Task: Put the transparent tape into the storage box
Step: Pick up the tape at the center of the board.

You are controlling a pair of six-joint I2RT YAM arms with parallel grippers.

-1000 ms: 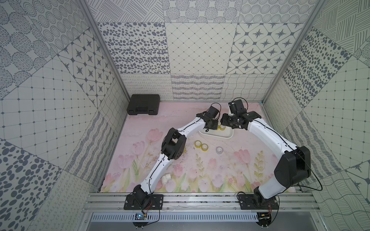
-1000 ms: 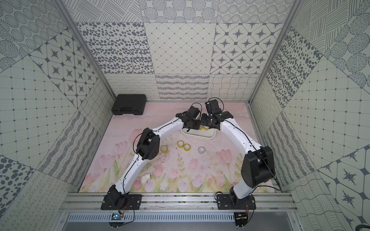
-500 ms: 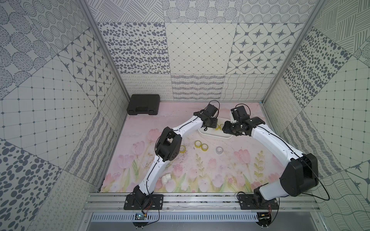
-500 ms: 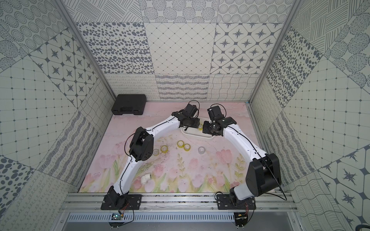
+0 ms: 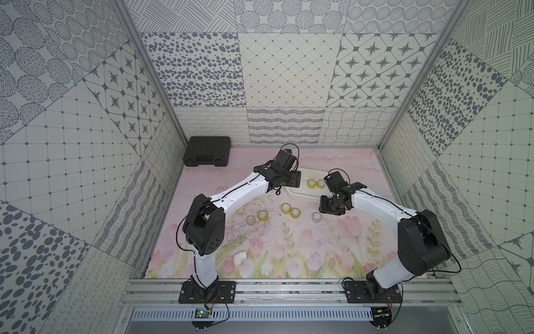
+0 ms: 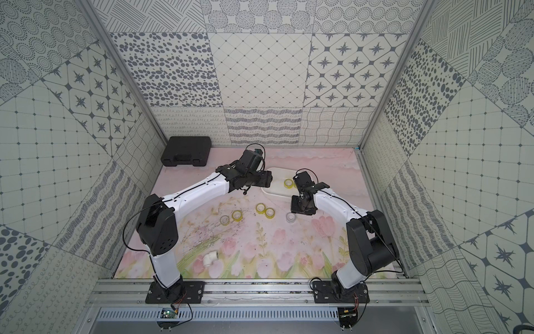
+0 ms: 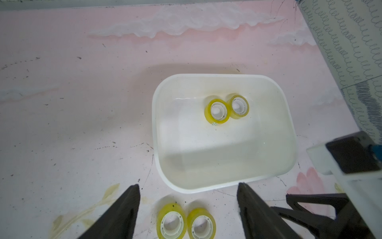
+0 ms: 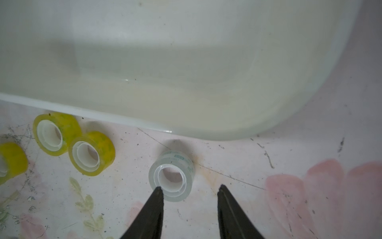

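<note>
while two yellow rolls of transparent tape [image 7: 217, 111] lie touching each other on the floor of the storage box [image 7: 157, 132], most of its floor is bare, with free room on the side toward the arms. the left gripper [image 7: 188, 184] hangs by the box's rim, its jaws spread wide and holding nothing. just outside that rim a yellow pair [image 5: 286, 207] sits touching on the floral mat [image 5: 289, 245], with two more rolls [image 5: 262, 215] further toward the left arm. the greyish roll [image 8: 171, 175] stands alone near the box's rounded corner, apart from the wall; the right gripper [image 8: 189, 186] hovers over it with jaws parted, one fingertip [image 8: 158, 192] crossing the roll's near rim, the other clear of it over open mat. whether that tip touches the roll cannot be told. the front half of the mat lies open except for a white pipe elbow [image 5: 240, 258]; a black case [image 5: 207, 151] sits in the far left corner. in both top views the left wrist covers one end of the box and the right wrist the opposite end; in a top view one boxed roll [image 6: 288, 182] shows fully, its partner mostly hidden behind the right arm. in the right wrist view the box runs out of frame and a third yellow roll [image 8: 10, 161] is cut by the edge.
</note>
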